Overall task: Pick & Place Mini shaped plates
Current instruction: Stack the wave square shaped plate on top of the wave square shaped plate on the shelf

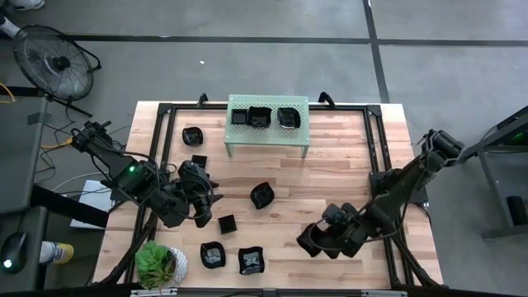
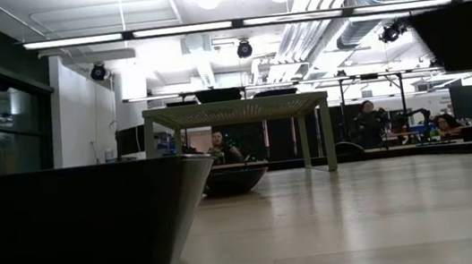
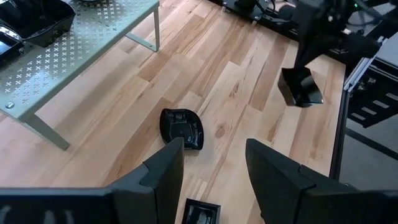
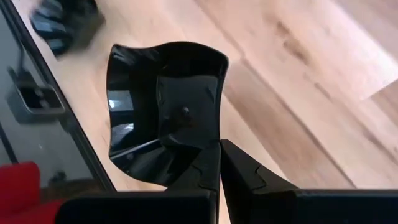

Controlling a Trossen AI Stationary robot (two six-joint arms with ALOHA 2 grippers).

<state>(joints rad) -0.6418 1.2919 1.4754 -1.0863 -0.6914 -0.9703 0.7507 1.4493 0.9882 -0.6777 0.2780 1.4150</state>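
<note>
Glossy black plate (image 4: 165, 112), probably slippery and stiff, sits pinched by its rim in the right gripper (image 4: 219, 163) at five o'clock.

A pale green perforated metal shelf (image 1: 267, 125) stands on the wooden table (image 1: 346, 165) at 12 o'clock. A potted green plant (image 1: 157, 264) sits at 7 o'clock. A floor fan (image 1: 54, 64) stands off the table at 10 o'clock.

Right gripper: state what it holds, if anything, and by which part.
The right gripper is shut on a wavy-edged black mini plate, pinching it by the rim at one edge. The left gripper is open, holding nothing.
</note>
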